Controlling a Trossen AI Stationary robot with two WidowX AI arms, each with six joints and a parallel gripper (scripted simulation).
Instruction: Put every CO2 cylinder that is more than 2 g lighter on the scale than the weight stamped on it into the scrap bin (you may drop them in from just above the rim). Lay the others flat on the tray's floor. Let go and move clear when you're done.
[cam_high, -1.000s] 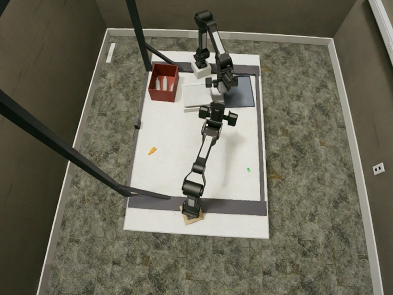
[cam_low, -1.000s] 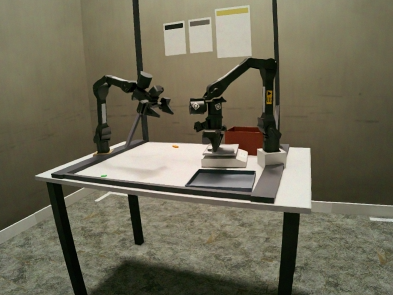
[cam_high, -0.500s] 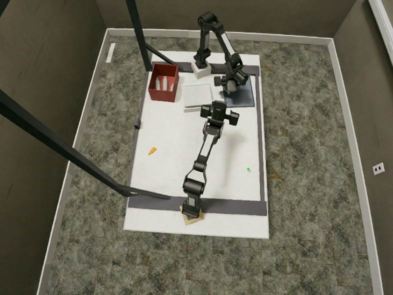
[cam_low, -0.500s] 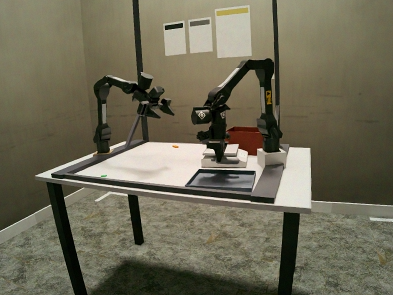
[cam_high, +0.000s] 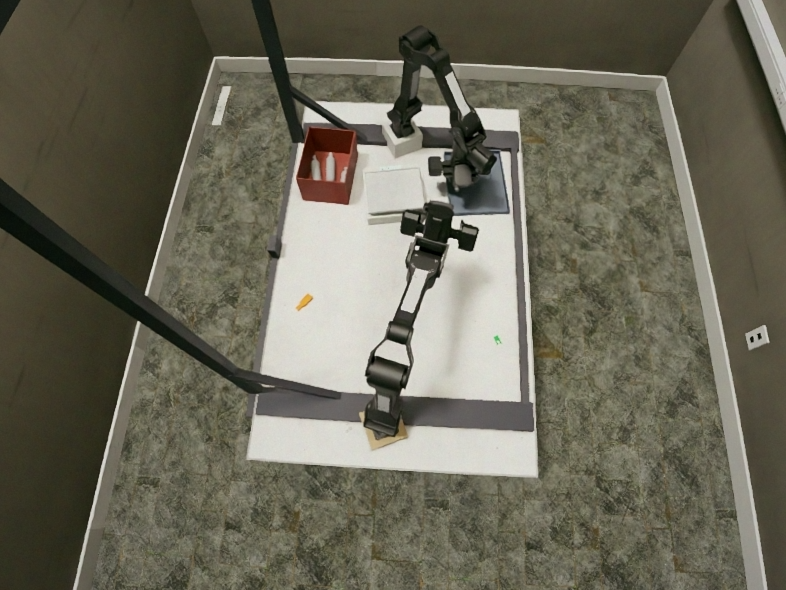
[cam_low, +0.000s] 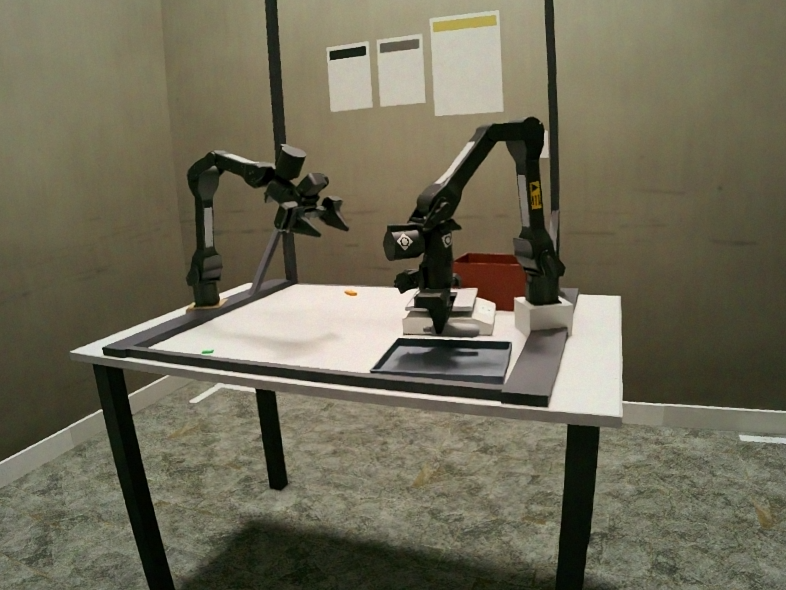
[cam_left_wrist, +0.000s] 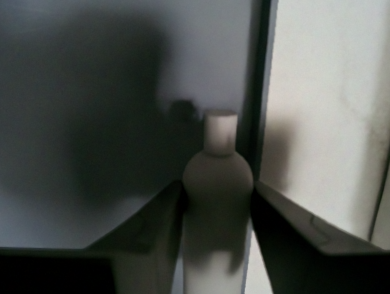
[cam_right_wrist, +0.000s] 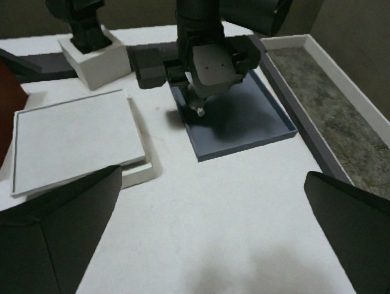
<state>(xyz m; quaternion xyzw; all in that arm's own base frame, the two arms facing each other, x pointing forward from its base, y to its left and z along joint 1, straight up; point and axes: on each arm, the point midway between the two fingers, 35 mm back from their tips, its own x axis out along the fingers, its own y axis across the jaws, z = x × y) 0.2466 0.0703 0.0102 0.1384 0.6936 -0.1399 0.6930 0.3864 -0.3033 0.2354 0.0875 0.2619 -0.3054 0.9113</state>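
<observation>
My left gripper (cam_left_wrist: 216, 190) (cam_low: 439, 327) is shut on a grey-white CO2 cylinder (cam_left_wrist: 217, 220) (cam_low: 468, 331) (cam_right_wrist: 200, 111). It holds the cylinder level above the dark blue tray (cam_high: 492, 198) (cam_low: 406, 363) (cam_left_wrist: 215, 45) (cam_right_wrist: 250, 127), close to the side facing the scale. No stamp on it is readable. The scale (cam_high: 393, 190) (cam_low: 415, 325) (cam_right_wrist: 75, 140) has a bare platform. Three cylinders (cam_high: 315, 168) (cam_high: 330, 167) (cam_high: 343, 174) stand or lean in the red scrap bin (cam_high: 325, 191) (cam_low: 492, 282). My right gripper (cam_right_wrist: 213, 176) (cam_low: 333, 231) is open and empty, raised above the table in front of the scale and tray.
An orange piece (cam_high: 304, 301) (cam_low: 351, 292) and a small green piece (cam_high: 497, 339) (cam_low: 207, 351) lie on the white table. The left arm's white base block (cam_high: 403, 140) (cam_right_wrist: 95, 62) stands behind the scale. Dark rails (cam_high: 469, 412) edge the table, and dark posts (cam_high: 273, 69) rise beside it.
</observation>
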